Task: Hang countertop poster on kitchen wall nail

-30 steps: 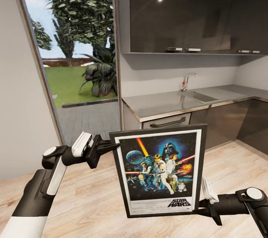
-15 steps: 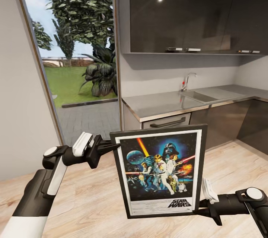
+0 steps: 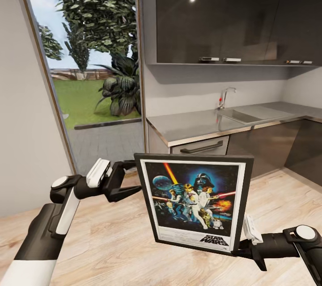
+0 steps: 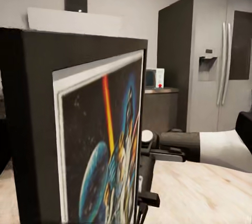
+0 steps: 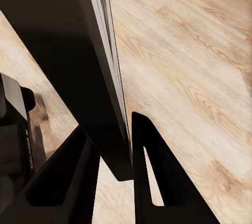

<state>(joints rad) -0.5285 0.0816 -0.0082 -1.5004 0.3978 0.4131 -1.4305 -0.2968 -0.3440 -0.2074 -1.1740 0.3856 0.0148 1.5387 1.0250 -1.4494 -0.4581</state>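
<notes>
Black-framed poster [image 3: 194, 203] upright, slightly tilted, airborne.

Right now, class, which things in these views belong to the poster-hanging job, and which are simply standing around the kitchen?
Part of the job:
- poster, off the kitchen countertop
- right hand, clamped on its lower corner
- left hand, open beside its left edge

Just standing about:
- sink and tap
- wall cabinets
- fridge
- garden plant outside

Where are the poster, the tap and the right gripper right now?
poster [image 3: 193, 201]: head view, middle of its artwork.
tap [image 3: 225, 96]: head view, its chrome neck.
right gripper [image 5: 114, 150]: right wrist view, between its fingertips, on the frame's lower edge.
</notes>
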